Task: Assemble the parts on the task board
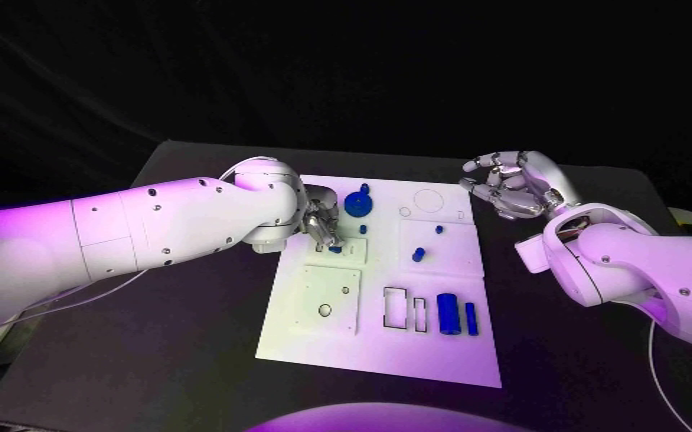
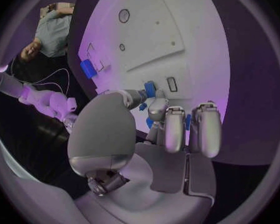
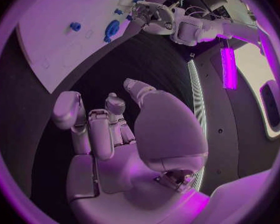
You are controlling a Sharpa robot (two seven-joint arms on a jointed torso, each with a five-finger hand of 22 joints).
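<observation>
The white task board (image 1: 378, 342) lies in the middle of the black table. My left hand (image 1: 320, 220) hovers low over the board's far left corner, its fingers (image 2: 175, 129) closed round a small blue part (image 2: 150, 90), which touches the board at a small raised plate (image 1: 346, 249). A blue disc (image 1: 358, 202) and small blue pegs (image 1: 418, 252) stand just right of that hand. A blue cylinder (image 1: 447, 313) and a blue bar (image 1: 470, 317) lie at the board's near right. My right hand (image 1: 508, 188) hangs above the table beyond the board's far right corner, fingers (image 3: 96, 129) curled in and holding nothing.
A square plate with a round hole (image 1: 329, 298) sits at the board's near left, with rectangular slots (image 1: 397, 308) beside it. Bare black table (image 1: 173, 352) lies on both sides of the board. The left hand (image 3: 154, 15) and the disc (image 3: 112, 30) also appear in the right wrist view.
</observation>
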